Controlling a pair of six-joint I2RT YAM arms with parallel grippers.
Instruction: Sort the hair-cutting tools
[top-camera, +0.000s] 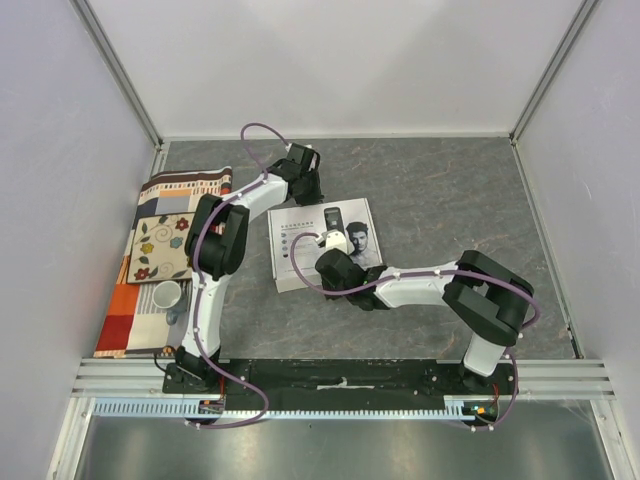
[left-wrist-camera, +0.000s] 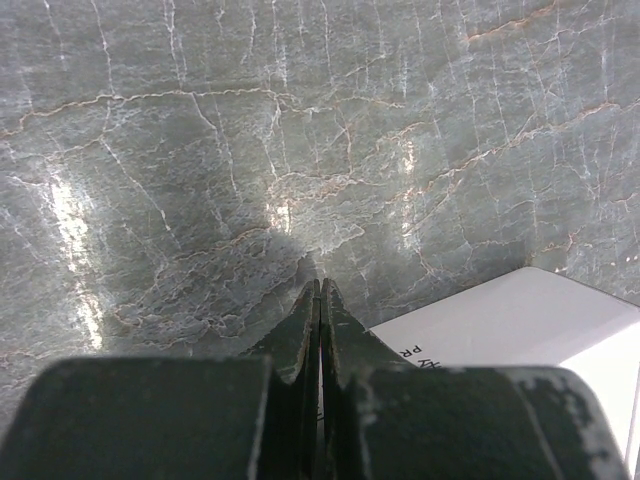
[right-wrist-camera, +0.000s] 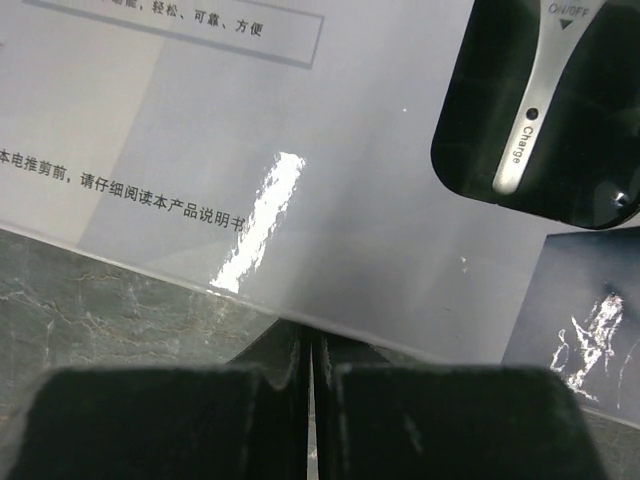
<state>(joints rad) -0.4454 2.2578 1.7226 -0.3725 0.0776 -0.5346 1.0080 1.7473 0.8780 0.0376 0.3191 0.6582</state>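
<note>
Top camera, high at the near edge, looks down on the whole counter (top-camera: 450, 200). Left wrist camera, low past the left tool (left-wrist-camera: 320, 290), catches a box (left-wrist-camera: 520, 320) corner. Right wrist camera sits close over that box's edge.

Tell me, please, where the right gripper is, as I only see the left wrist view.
Observer: The right gripper is shut, its tips at the near edge of the white box.
Operator: Is that box open?
Observer: No, it lies closed, with a clipper and a man's face printed on the lid.
Operator: Is anything else on the table?
Observer: A white cup stands on a patterned cloth at the left side.
</note>
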